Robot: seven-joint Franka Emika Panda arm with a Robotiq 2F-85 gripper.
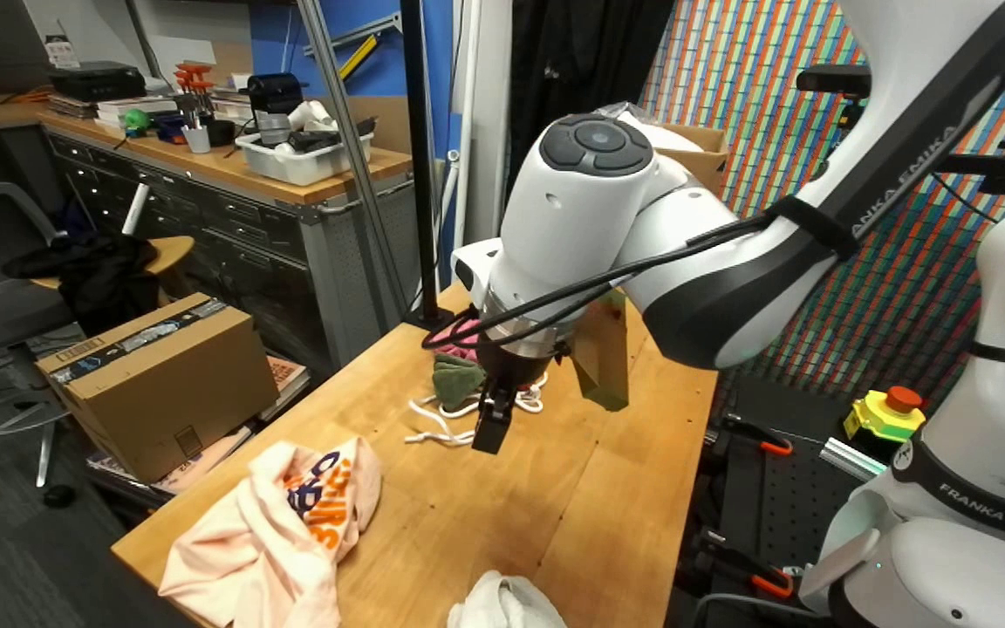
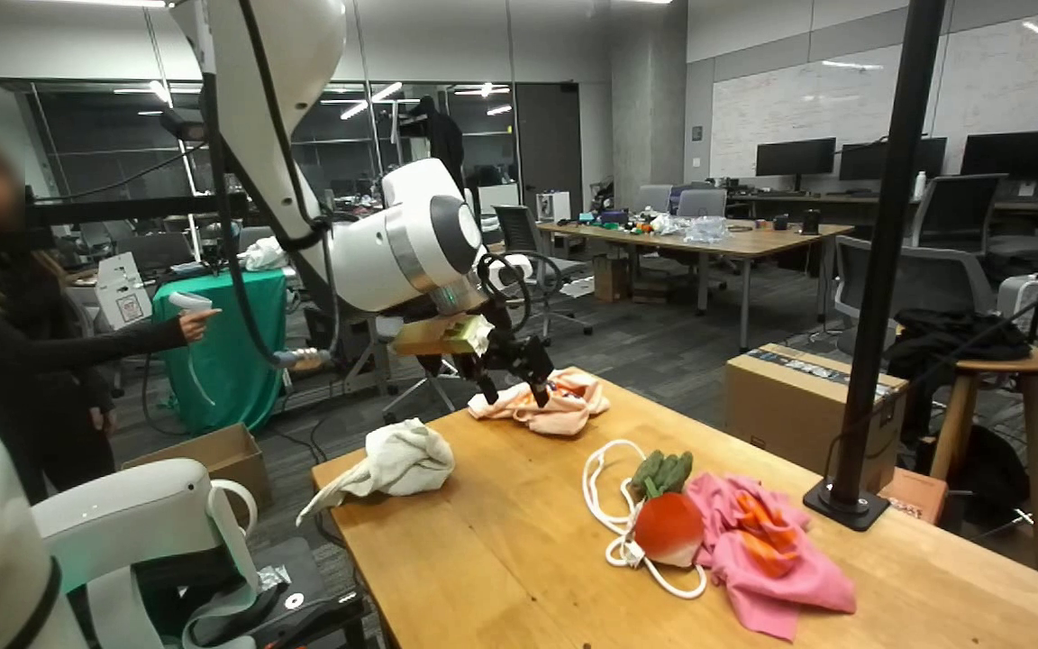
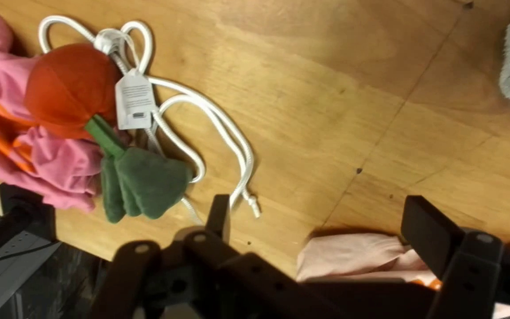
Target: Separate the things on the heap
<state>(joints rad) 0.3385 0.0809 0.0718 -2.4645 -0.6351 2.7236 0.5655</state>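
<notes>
In an exterior view, the peach cloth point(image 1: 245, 532) lies near an edge of the surface point(image 1: 468, 515), the white cloth point(image 1: 507, 604) apart from it; in an exterior view, the pink cloth point(image 2: 780, 577) lies heaped against the red plush point(image 2: 668, 529); in the wrist view, the white cord point(image 3: 249, 156) loops beside the green leaves point(image 3: 153, 181), and the gripper point(image 3: 319, 217) stands wide above the surface.

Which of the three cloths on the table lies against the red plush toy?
Only the pink cloth; the peach cloth and the white cloth both lie apart from the red plush toy.
</notes>
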